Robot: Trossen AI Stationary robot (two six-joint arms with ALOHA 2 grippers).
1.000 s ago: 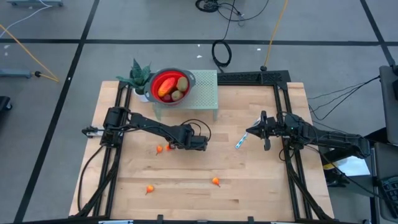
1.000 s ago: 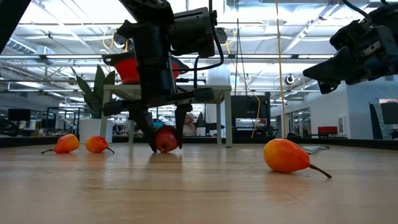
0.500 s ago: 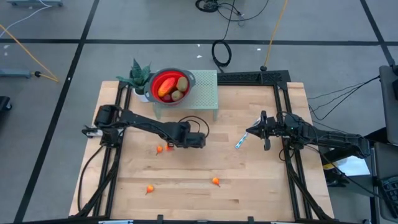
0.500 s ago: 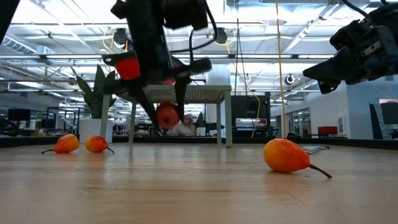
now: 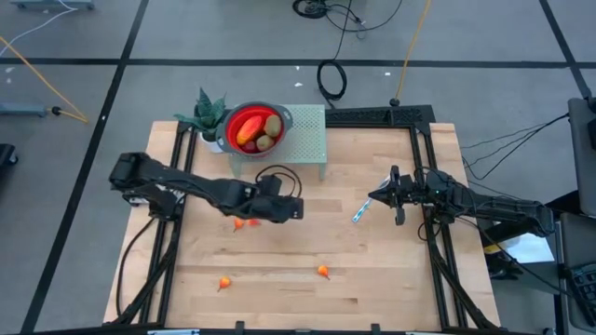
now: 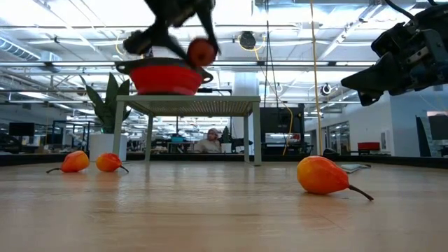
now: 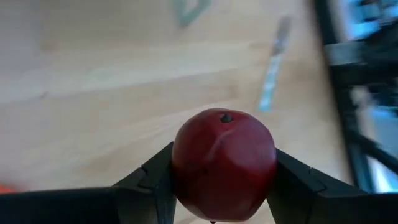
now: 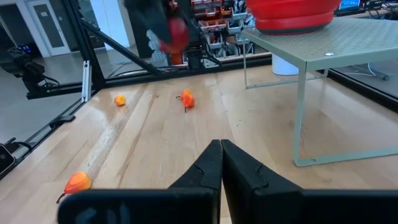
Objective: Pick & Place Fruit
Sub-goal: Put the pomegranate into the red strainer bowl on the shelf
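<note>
A dark red round fruit [image 7: 224,163] sits clamped between the two fingers [image 7: 149,180] of the left tool [image 5: 296,208], lifted clear of the bench [image 5: 391,270]. In the low view this fruit [image 6: 202,50] hangs high, about level with the red bowl [image 6: 162,75] and just beside it in the picture. From above, the left tool is over the middle of the bench, in front of the small pale green stand [image 5: 303,140].

The red bowl [image 5: 253,127] rests on that stand and already contains a red-orange oval [image 5: 246,136] and brownish-green ovals [image 5: 273,124]. Four tiny orange pieces lie on the bench: two [image 5: 239,222] just beside the left arm, one [image 5: 224,282] near the front on the left, and one [image 5: 322,272] near the front centre.

A slim blue-and-white stick [image 5: 359,211] lies on the bench to the right of centre. Just beyond it the right tool [image 5: 374,197] waits with its fingers pressed together, grasping nothing. A green plant [image 5: 207,113] stands beside the bowl at the rear left corner.
</note>
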